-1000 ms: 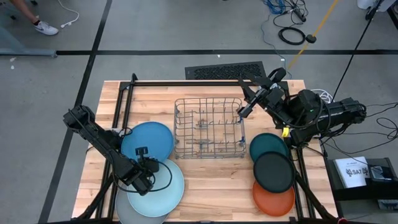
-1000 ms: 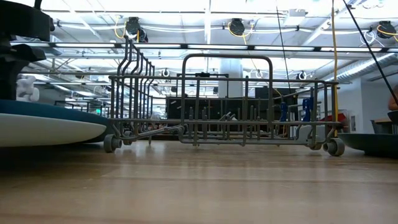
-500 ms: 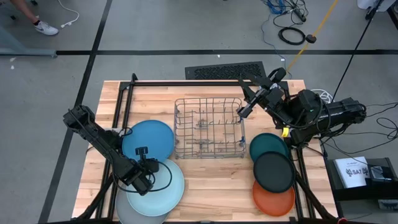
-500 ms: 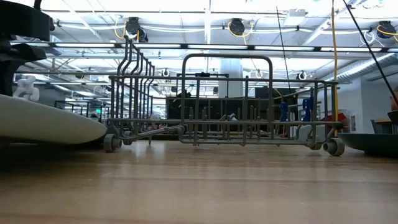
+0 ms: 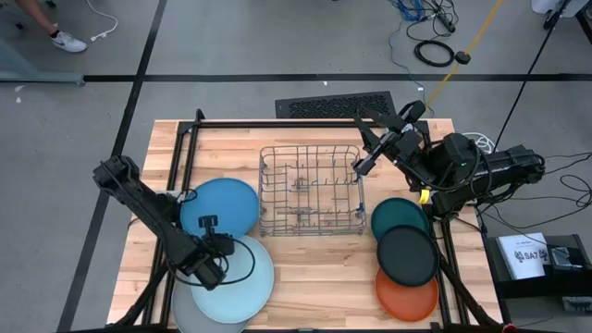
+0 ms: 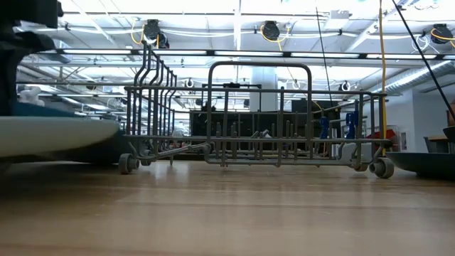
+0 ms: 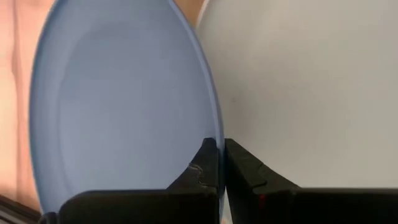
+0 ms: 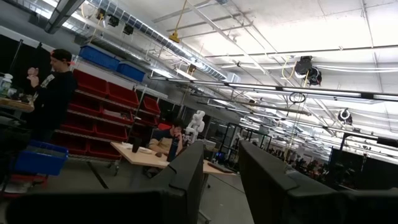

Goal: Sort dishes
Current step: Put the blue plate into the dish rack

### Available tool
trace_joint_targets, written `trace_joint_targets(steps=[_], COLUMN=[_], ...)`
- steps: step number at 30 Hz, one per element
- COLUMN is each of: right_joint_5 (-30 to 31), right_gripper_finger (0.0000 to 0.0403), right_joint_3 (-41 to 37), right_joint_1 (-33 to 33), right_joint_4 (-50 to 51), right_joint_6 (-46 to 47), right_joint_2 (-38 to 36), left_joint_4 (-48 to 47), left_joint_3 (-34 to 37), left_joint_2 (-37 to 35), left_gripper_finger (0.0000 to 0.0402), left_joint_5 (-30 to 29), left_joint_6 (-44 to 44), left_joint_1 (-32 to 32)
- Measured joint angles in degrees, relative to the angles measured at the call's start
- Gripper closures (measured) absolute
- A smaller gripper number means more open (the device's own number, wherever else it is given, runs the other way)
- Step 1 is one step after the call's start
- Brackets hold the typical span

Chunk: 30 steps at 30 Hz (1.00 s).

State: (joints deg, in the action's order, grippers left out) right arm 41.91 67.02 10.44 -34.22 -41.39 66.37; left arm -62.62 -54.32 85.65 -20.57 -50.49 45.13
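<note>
Wooden table (image 5: 314, 268), wire dish rack (image 5: 310, 189) at its middle, empty.

Left side, three large plates overlapping:
- medium blue plate (image 5: 222, 205), just beside the rack's left edge, tilted, its front rim raised.
- pale blue plate (image 5: 242, 282), nearer the front, its rim lying under the medium blue one's edge.
- grey plate (image 5: 190, 314), at the front edge, mostly under the pale blue one; only a sliver shows.

Right side, three smaller plates in a row, front to back, each overlapping the next:
- dark teal plate (image 5: 396, 216), nearest the rack's right end.
- black plate (image 5: 407, 255), in the middle.
- orange plate (image 5: 407, 294), nearest the front edge.

Left gripper (image 5: 211, 248): low over the spot where the medium blue and pale blue plates meet. In the left wrist view its fingers (image 7: 211, 168) stand almost together, a thin slit between them, set at the rim of the medium blue plate (image 7: 118, 106); they pinch that rim.

Right gripper (image 5: 363, 162): raised above the rack's back right corner, clear of the plates, fingers (image 8: 186, 171) apart, holding nothing.
</note>
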Motion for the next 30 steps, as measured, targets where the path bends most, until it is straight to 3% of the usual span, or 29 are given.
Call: trace_joint_targets(steps=[30], right_joint_5=[0.0], right_gripper_finger=[0.0305], right_joint_3=[0.0], right_joint_1=[0.0], right_joint_4=[0.6], right_joint_6=[-0.2], right_joint_2=[0.0], left_joint_4=[-24.0], left_joint_3=[-14.7], left_joint_2=[-9.5], left_gripper_finger=[0.0398], left_joint_5=[-0.5], left_joint_6=[-0.2], left_joint_1=[0.0])
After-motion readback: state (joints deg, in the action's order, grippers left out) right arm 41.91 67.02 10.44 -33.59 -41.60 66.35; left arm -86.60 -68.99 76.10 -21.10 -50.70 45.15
